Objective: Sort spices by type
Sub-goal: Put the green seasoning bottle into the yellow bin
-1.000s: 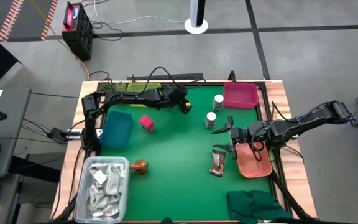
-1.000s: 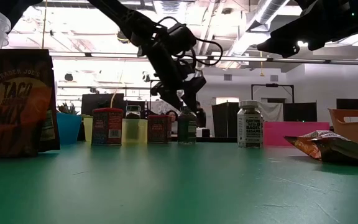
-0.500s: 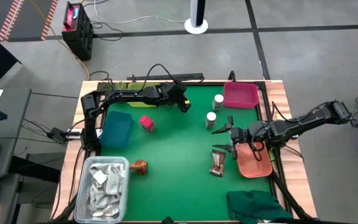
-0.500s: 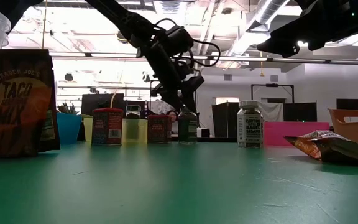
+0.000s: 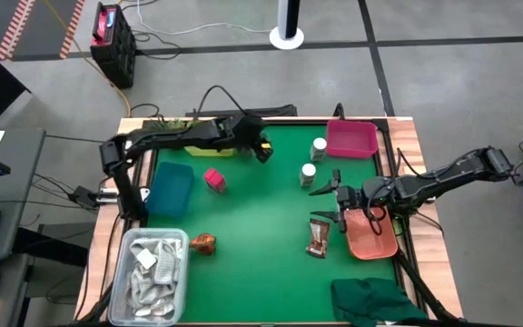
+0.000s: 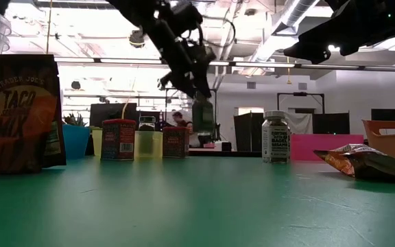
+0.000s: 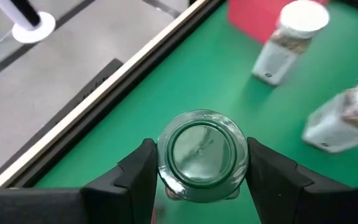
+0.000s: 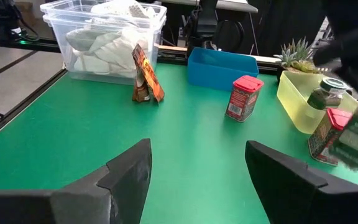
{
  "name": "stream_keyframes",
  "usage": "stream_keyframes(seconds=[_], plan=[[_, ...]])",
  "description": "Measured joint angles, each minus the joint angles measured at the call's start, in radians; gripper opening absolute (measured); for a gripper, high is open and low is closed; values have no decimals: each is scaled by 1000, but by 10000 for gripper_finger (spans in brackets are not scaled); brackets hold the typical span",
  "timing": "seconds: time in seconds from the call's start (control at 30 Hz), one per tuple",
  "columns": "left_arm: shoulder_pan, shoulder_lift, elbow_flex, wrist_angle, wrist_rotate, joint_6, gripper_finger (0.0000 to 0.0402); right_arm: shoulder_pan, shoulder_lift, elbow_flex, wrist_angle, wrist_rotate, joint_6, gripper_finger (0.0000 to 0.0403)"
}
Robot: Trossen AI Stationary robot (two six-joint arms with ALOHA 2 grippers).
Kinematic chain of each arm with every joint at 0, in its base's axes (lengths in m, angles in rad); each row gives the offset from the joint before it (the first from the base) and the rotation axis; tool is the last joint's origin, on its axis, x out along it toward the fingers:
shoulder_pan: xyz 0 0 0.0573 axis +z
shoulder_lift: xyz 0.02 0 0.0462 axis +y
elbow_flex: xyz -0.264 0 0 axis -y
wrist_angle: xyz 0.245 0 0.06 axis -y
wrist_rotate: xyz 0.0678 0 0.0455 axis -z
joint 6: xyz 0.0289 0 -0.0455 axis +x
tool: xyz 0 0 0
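One green jar (image 7: 202, 155) now hangs clear of the table, lifted by the left gripper (image 5: 260, 148).

At upper left of the high view the left arm has pulled back toward the table's far edge, fingers clamped on the jar, which half a second ago still stood on the mat; I judge it bound for the yellow bin (image 6: 147, 145). Right of centre, the right gripper (image 5: 334, 202) hovers with fingers apart beside the orange tray (image 5: 371, 238), unchanged.

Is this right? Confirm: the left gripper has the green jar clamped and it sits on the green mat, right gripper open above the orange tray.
Not quite. The left gripper does clamp the green jar, but the low view shows it lifted off the mat. The right gripper is open by the orange tray.
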Motion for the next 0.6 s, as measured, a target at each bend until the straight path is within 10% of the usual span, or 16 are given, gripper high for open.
stream_keyframes(seconds=[0.6], plan=[[-60, -320, 1, -457, -395, -155, 196, 27, 0, 0, 8, 0, 5, 286]])
